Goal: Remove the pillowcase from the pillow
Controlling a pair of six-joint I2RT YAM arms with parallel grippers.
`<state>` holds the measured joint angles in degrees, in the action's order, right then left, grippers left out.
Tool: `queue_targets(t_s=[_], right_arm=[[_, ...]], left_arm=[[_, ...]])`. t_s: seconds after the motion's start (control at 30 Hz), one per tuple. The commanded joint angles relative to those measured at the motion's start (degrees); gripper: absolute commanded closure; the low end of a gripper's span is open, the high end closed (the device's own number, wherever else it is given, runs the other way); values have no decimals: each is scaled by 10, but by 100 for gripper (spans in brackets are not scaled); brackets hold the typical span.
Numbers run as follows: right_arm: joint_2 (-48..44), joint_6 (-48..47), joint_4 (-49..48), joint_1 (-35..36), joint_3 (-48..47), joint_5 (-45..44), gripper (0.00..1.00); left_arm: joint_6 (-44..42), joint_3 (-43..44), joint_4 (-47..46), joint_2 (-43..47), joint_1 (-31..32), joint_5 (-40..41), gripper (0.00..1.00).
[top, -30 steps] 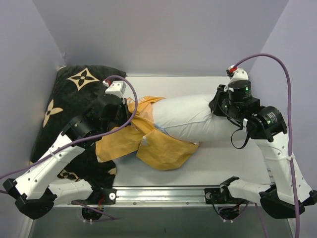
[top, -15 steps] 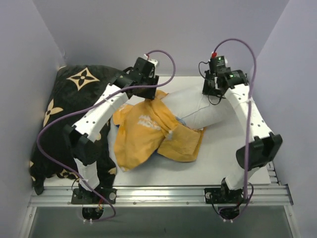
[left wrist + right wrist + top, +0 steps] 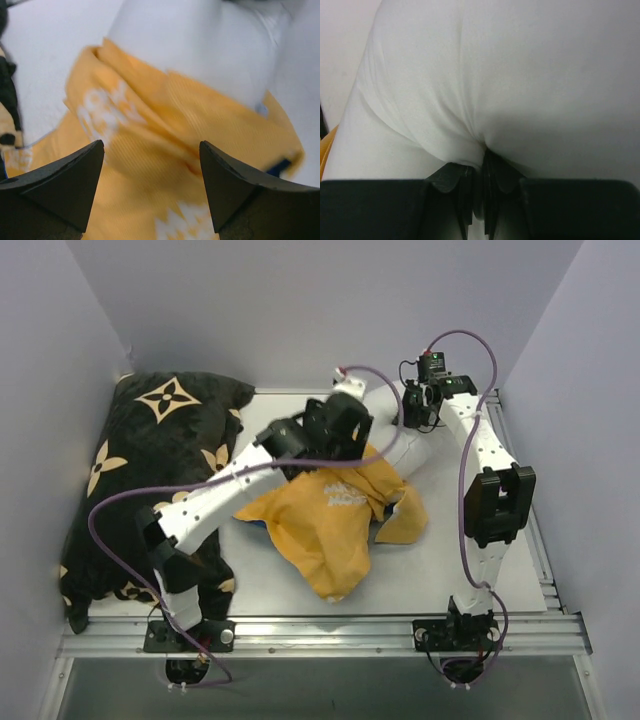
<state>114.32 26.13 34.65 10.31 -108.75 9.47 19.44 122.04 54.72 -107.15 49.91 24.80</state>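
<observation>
Stripping under way. Right hand (image 3: pixel 479 159) pinches the pillow (image 3: pixel 408 448) end near the worktop (image 3: pixel 260 585) far edge. Left hand (image 3: pixel 150 146) is spread and empty over the pillowcase (image 3: pixel 325 525), which is bunched mid-worktop around the pillow's other end. Next, probably: regrip the orange cuff and pull it off.

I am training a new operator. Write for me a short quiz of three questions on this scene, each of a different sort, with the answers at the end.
1. True or false: the left end effector is shut on the pillowcase.
2. What does the right end effector pinch? A: the pillow. B: the pillowcase. C: nothing.
3. Fill in: the side of the pillowcase that faces up is mostly ____ in colour.

Key:
1. False. It is open above the fabric.
2. A.
3. Orange.
</observation>
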Motion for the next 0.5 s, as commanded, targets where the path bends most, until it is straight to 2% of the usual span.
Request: queue_targets(t_s=[0.0, 0.03, 0.07, 0.13, 0.17, 0.2, 0.27, 0.33, 0.43, 0.47], right_arm=[[22, 20, 8, 4, 36, 34, 100], [18, 19, 5, 3, 46, 34, 100], [8, 16, 3, 3, 50, 34, 100], [-1, 13, 0, 2, 57, 33, 100], [-9, 13, -1, 2, 63, 32, 100], [-14, 9, -2, 2, 66, 31, 100], [-27, 9, -5, 3, 76, 28, 100], [-34, 5, -6, 3, 81, 29, 100], [-50, -1, -11, 7, 92, 22, 100], [-55, -2, -13, 8, 94, 20, 100]], left_arm=[[101, -110, -42, 97, 114, 210, 15], [131, -176, -45, 114, 131, 241, 15], [156, -207, -44, 150, 167, 290, 15], [209, -274, -39, 184, 196, 324, 14], [230, -288, -9, 213, 205, 333, 3], [281, -304, 12, 229, 216, 341, 3], [328, -359, 56, 281, 224, 340, 3], [372, -404, 55, 321, 237, 309, 3], [380, -498, -2, 383, 237, 237, 2], [380, -520, -56, 410, 239, 223, 2]])
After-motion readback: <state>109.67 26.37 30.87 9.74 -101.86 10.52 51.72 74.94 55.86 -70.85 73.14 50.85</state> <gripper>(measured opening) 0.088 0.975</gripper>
